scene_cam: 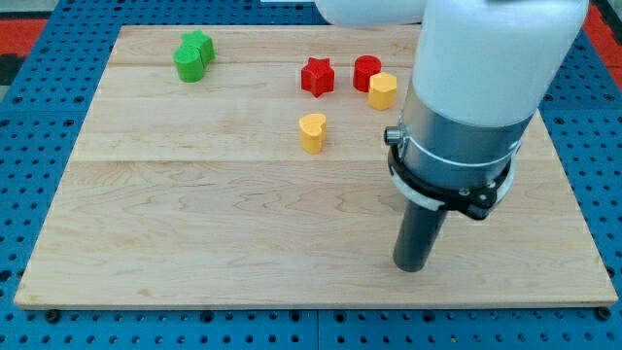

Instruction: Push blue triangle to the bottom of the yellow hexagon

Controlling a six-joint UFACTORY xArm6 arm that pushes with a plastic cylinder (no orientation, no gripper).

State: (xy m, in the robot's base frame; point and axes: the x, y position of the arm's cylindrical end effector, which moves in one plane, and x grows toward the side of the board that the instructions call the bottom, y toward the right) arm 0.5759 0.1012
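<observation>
The yellow hexagon (383, 90) sits in the upper middle of the board, touching the red cylinder (366, 71) at its upper left. My tip (412, 267) rests on the board near the view's bottom right, well below the hexagon. The arm's large white and grey body fills the right side of the view. The blue triangle is hidden behind the arm; I cannot see it. The blue cube near the top right is hidden too.
A red star (317, 75) lies left of the red cylinder. A yellow heart (312, 132) sits below them, mid-board. Two green blocks (193, 55) huddle at the top left. The wooden board (194, 224) lies on a blue pegboard.
</observation>
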